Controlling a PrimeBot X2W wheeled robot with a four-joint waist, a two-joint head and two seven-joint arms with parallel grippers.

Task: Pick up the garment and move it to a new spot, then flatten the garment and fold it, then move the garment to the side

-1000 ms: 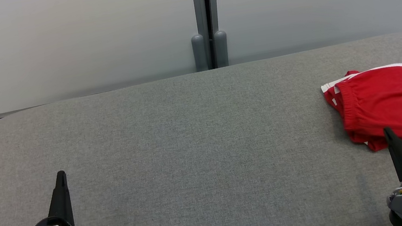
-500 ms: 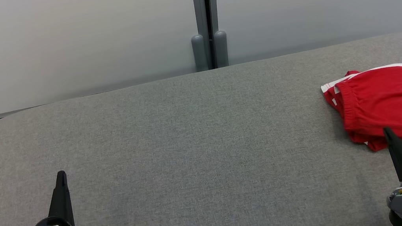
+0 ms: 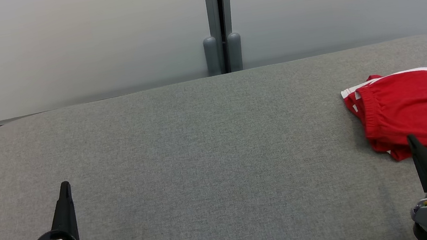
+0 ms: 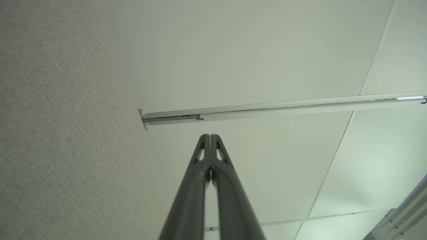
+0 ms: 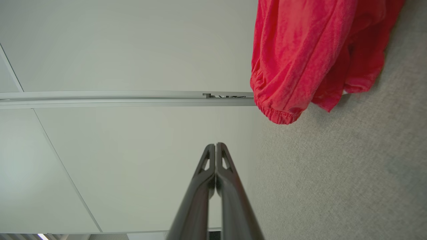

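Lying folded: red garment [image 3: 406,108], white trim, black numerals | left gripper [image 3: 64,186] closed | right gripper [image 3: 411,139] closed

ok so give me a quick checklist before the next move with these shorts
1. red shorts folded: ok, they lie in a compact stack.
2. shorts at the side of the grey padded table: ok, near its right end.
3. left claw shut and empty: ok.
4. right claw shut, empty, apart from the shorts: ok.
5. shorts wholly on the table: cannot tell, the head view cuts off their right part.
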